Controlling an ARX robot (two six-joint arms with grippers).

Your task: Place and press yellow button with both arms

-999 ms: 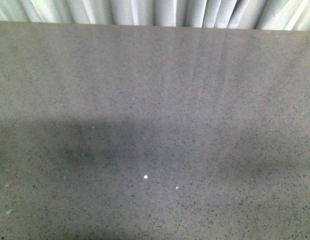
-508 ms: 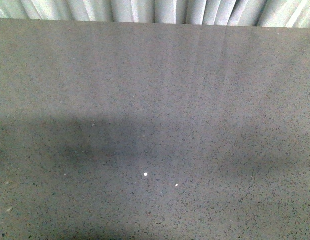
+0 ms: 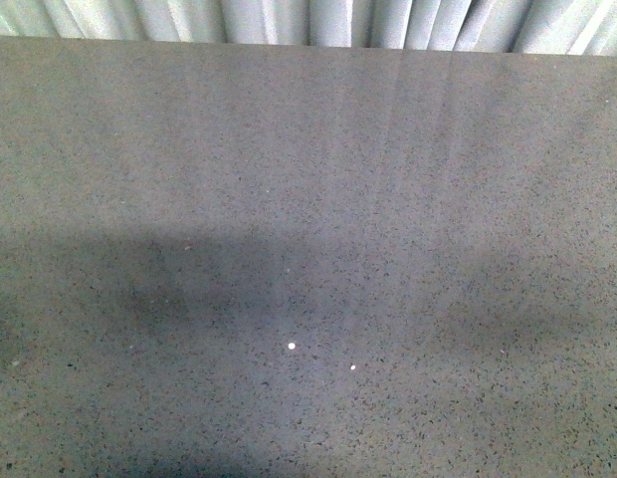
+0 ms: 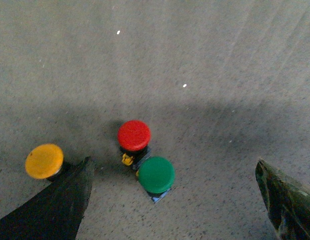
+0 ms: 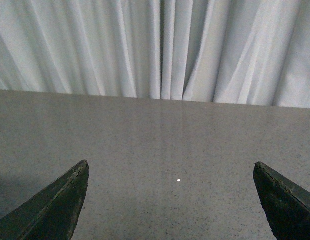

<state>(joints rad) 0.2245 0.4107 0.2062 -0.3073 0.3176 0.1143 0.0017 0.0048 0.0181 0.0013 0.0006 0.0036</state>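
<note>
Over the last second your front view is hardly changing: the far edge of the desk [image 3: 308, 149] is sitting a touch higher and more level than before, and the two white specks [image 3: 292, 346] are drifting up with it. No arm or button is coming into that view, so nothing is being carried to the middle yet.

The yellow button [image 4: 44, 161] is standing upright on the desk and showing only to the left wrist camera. It is lying just beside one finger of the left hand [image 4: 172, 160], on the outer side of it rather than between the fingers. The red button [image 4: 134, 135] and the green button [image 4: 156, 174], touching or nearly so, are the ones sitting within the hand's span. The left hand is hanging wide open and gripping nothing.

The right hand [image 5: 170, 162] is also spread open and empty, facing the curtain [image 5: 160, 45] across bare desk.

Judging from this, you are still lining up for the pick. You are probably needing to shift the left hand sideways toward the yellow cap, or it is risking closing on the red or green one instead.
</note>
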